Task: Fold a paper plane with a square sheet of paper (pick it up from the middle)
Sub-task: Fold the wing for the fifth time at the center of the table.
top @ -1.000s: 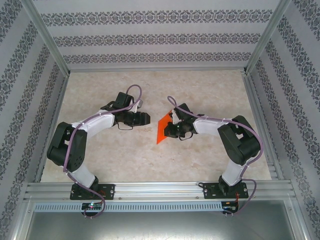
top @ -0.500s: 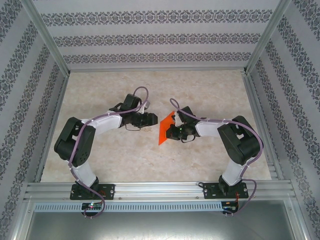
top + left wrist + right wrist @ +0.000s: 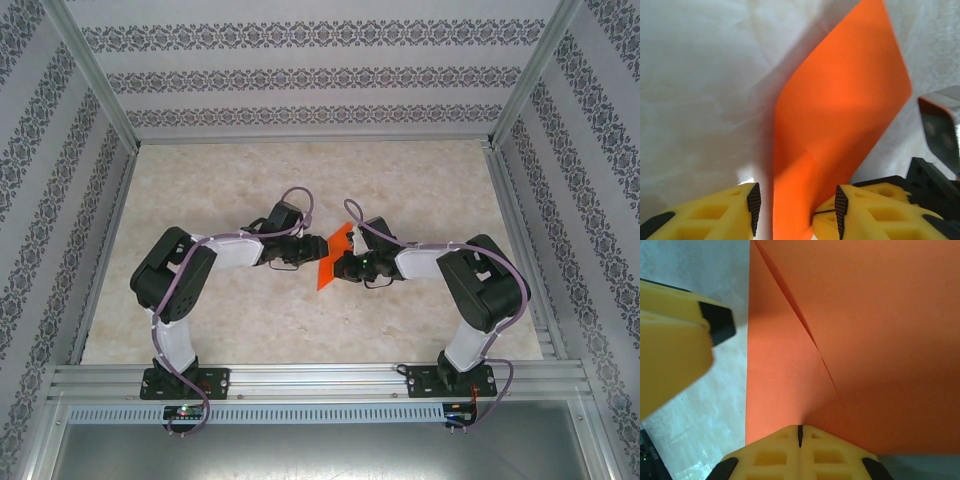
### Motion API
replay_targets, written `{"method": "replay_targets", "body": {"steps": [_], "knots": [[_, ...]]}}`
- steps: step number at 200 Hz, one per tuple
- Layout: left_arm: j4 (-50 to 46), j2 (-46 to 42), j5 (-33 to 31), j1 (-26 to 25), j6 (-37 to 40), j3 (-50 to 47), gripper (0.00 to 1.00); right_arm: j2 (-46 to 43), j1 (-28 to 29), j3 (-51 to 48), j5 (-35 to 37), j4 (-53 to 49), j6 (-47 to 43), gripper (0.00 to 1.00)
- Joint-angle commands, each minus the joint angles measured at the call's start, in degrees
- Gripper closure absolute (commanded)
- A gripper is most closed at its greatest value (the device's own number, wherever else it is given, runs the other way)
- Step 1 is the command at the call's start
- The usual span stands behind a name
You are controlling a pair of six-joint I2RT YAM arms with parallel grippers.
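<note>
Top external view first: both arms reach in over the middle of the pale marbled bench point(image 3: 250, 330), and the sheet of paper point(image 3: 331, 262) is between them. It is bright orange-red and plain on every face I can see. The right claw point(image 3: 344, 265) has it pinched, and the sheet stands up on edge rather than lying flat, so from above it looks like a narrow sliver. Its long axis runs on a slant. One pointed tip lies beyond the right claw towards the back wall, and the other corner lies to the near left of that claw. I can't tell whether the low corner touches the bench.

In the right wrist view the right claw point(image 3: 800, 431) has its two yellow fingers pressed tight together, with the bottom edge of the sheet point(image 3: 880, 340) caught in the seam. The paper fans away from the claw. A dark slanting line runs across it down towards the fingers, where one layer overlaps another.

The left claw point(image 3: 320, 247) sits just across the sheet from the right claw, and its jaws are apart. In the left wrist view the paper point(image 3: 840, 110) drops between its fingers. The black pad on the right of that view point(image 3: 840, 210) is against the paper's edge, while the other pad point(image 3: 754, 207) stands just clear, with a slim strip of bench between them.
</note>
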Motion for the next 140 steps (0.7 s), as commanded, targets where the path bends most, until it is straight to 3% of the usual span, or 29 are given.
{"method": "replay_targets", "body": {"steps": [1, 44, 119, 140], "knots": [[3.1, 1.9, -2.5, -1.3, -1.9, 0.3, 0.54, -0.2, -0.7, -1.8, 2.1, -2.7, -0.4, 0.99], [5.1, 3.0, -1.4, -2.3, -1.8, 0.8, 0.63, -0.4, -1.1, -2.2, 2.1, -2.5, -0.5, 0.99], [3.1, 2.0, -1.3, -2.8, 0.9, 2.0, 0.91, -1.0, -1.7, -2.3, 2.2, -1.9, -0.1, 0.99], [1.4, 2.0, -1.4, -2.8, 2.3, 2.5, 0.93, -1.6, -1.7, -2.5, 2.8, -1.9, 0.1, 0.99]]}}
